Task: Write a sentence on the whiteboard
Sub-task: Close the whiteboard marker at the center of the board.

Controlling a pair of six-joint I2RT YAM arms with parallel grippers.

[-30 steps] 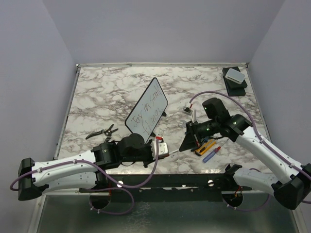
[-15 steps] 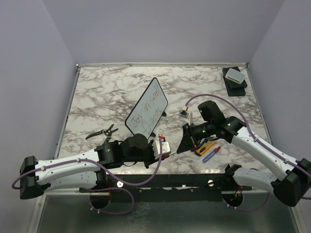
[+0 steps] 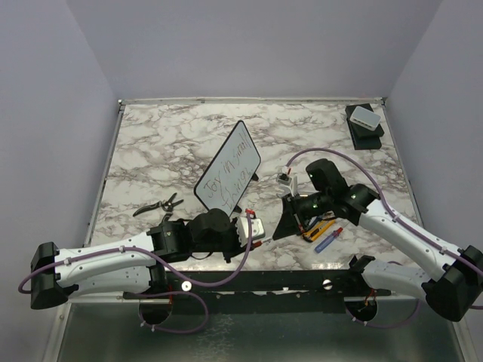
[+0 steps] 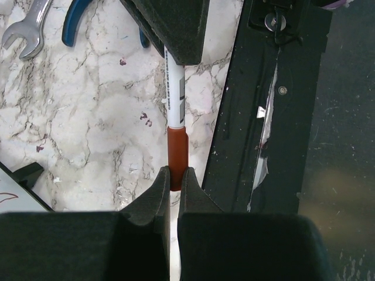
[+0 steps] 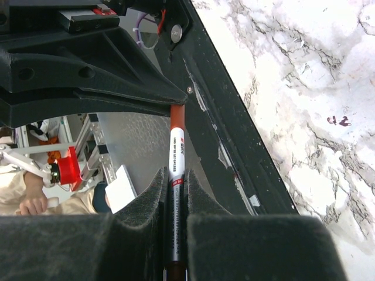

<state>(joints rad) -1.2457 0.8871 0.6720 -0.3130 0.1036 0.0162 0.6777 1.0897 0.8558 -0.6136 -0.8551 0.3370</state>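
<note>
The whiteboard (image 3: 230,167) stands tilted at the table's middle and bars any straight sweep across. At its 8 o'clock lie pliers (image 3: 160,205); at 4 o'clock, loose small tools (image 3: 329,241) beside the right arm. A black box (image 3: 364,128) fills the 2 o'clock corner. At 6 o'clock the left gripper (image 4: 174,175) and right gripper (image 5: 174,178) meet on one marker (image 4: 177,149), closing the near edge. You can pass over bare marble from 9 to 1 o'clock.

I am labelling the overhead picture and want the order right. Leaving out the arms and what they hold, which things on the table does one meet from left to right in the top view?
pliers → whiteboard → blue pen → black box with a white device on it
</note>
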